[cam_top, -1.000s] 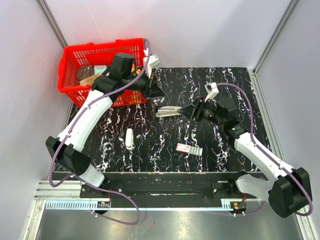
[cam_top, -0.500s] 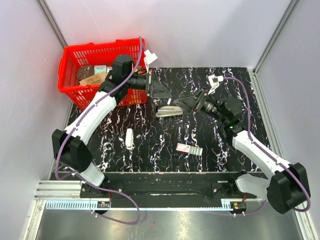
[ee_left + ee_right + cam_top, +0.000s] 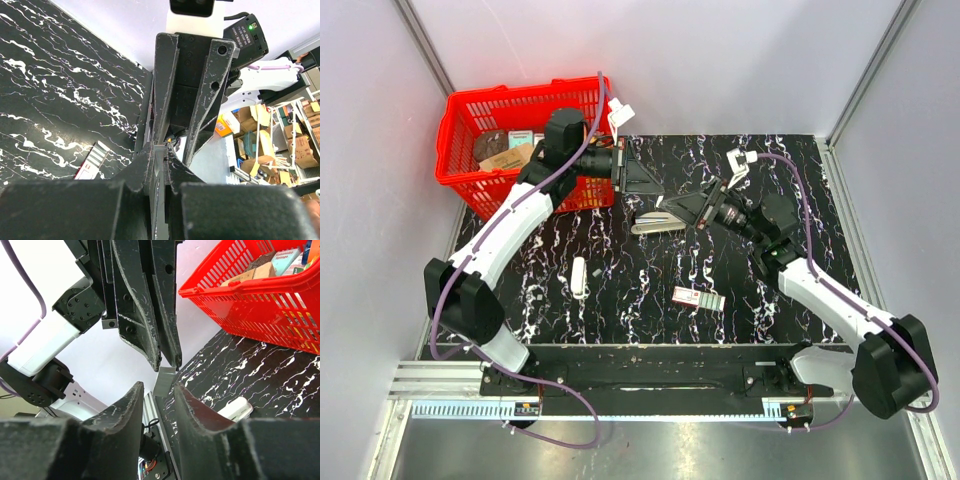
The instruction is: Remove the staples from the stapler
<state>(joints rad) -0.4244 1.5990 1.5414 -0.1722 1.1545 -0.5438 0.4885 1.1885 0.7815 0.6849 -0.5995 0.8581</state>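
On my top view the stapler (image 3: 653, 222) lies flat on the table (image 3: 790, 170), just off the near right corner of the basket (image 3: 525, 90). Neither claw touches it. Both claws meet tip to tip in the air, also to the right of the basket and close over the stapler.

My left claw (image 3: 656, 190) is pinched closed on a thin grey strip (image 3: 165, 382), which sticks out from its fingertips in the right wrist view. My right claw (image 3: 156, 389) stands parted, one finger on each side of that strip and, as far as I can see, not touching it.

A small white piece (image 3: 579, 277) lies nearer me than the basket. A red-and-white box (image 3: 698, 297) lies farther right of the basket.
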